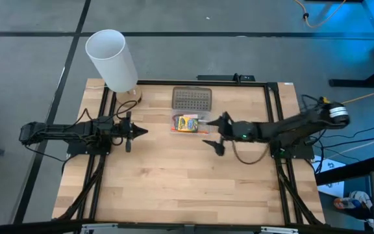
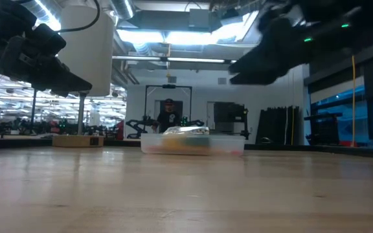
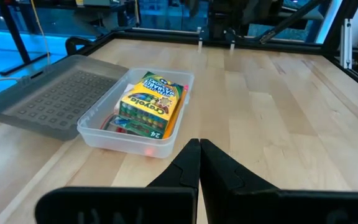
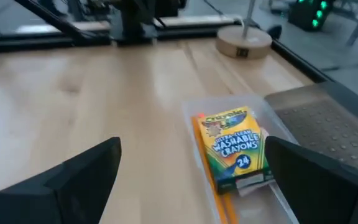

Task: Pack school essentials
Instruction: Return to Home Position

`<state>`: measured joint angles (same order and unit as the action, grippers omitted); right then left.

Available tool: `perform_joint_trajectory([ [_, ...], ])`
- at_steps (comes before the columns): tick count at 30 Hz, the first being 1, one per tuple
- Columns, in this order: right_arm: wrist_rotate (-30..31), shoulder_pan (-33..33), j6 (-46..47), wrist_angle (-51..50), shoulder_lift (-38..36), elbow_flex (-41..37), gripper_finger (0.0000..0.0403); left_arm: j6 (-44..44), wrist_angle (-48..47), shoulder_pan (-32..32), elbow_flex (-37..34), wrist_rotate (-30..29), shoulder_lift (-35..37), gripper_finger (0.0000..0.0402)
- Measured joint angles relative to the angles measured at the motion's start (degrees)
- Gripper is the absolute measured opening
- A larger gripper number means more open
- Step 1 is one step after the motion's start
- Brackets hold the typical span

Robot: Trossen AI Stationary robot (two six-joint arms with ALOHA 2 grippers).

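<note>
High view, case: A clear case (image 1: 190,123) sat open on the wooden counter (image 1: 174,188), with its grey dotted lid (image 1: 191,99) lying just beyond it.
High view, arms: The left arm (image 1: 76,133) reached in well to the case's left. The right arm (image 1: 271,130) ended near the case's right side. Neither touched the case.
High view, cylinder: A tall white cylinder (image 1: 112,60) stood well apart from the case, beyond the left arm.
Low view: Both arms hung above the counter, clear of the case. A person (image 2: 168,115) stood far behind the case in the room.
Left wrist view, left jaws: They were pressed together, empty, and pointed toward the case.
Left wrist view, contents: The green-and-yellow crayon box (image 3: 151,102) lay inside the case on top of other items too hidden to name.
Right wrist view, right jaws: They were spread wide, empty, and near the case.
Right wrist view, contents: What appeared to be the orange pencil (image 4: 199,134) lay against the crayon box inside the case.
Handling: The crayon box was probably light, thin cardboard that could crush. It was best held gently across its narrow sides. The pencil was likely slim and prone to rolling.
</note>
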<state>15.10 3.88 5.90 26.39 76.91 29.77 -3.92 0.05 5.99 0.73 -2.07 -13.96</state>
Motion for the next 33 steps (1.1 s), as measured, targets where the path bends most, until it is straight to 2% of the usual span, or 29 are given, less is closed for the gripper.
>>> perform_joint_trajectory([
  [7, 4.5, 5.9, -1.1, -1.7, -18.1, -10.7, 0.0398, 0.0, 0.0, 0.0, 0.0, 0.0, 0.0, 0.0],
  [18, 3.9, 13.5, -0.6, -2.7, -45.8, -27.5, 0.0398, 0.0, 0.0, 0.0, 0.0, 0.0, 0.0, 0.0],
  [21, 3.9, 15.3, -1.8, -4.0, -51.6, -29.4, 0.0398, 0.0, 0.0, 0.0, 0.0, 0.0, 0.0, 0.0],
  [25, 3.9, 16.8, -2.1, -11.6, -58.0, -28.9, 0.0398, 0.0, 0.0, 0.0, 0.0, 0.0, 0.0, 0.0],
  [33, 3.8, 19.1, -8.9, -20.4, -70.5, -28.9, 0.0398, 0.0, 0.0, 0.0, 0.0, 0.0, 0.0, 0.0],
])
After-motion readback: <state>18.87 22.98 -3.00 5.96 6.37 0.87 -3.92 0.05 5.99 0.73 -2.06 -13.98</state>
